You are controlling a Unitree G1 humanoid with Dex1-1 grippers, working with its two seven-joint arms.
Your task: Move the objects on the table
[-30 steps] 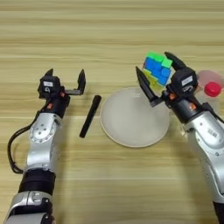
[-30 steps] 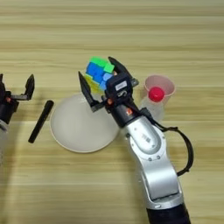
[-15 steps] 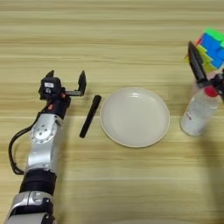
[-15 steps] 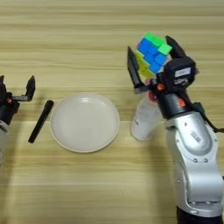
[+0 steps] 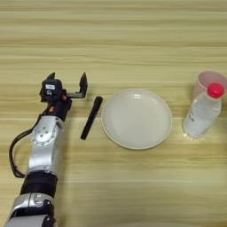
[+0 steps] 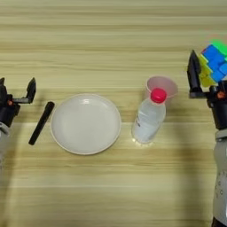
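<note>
So far we have one thing in hand: our right tool [image 6: 207, 66] grasps the block [image 6: 213, 62] at the far right, lifted off the desk [image 5: 133, 35]. Our left tool [image 5: 66, 84] sits released beside the marker [image 5: 91, 117], which lies just left of the plate [image 5: 136, 118]. Right of the plate stands the bottle [image 5: 202, 111], in front of a pink cup [image 5: 209, 80]. We judge the block not yet set down.

The desk [image 5: 133, 40] is pale, matt wood with fine grain. The plate [image 5: 137, 118] looks smooth and faintly glossy. The bottle [image 6: 149, 117] is clear plastic, and the marker [image 5: 91, 117] matt black.
</note>
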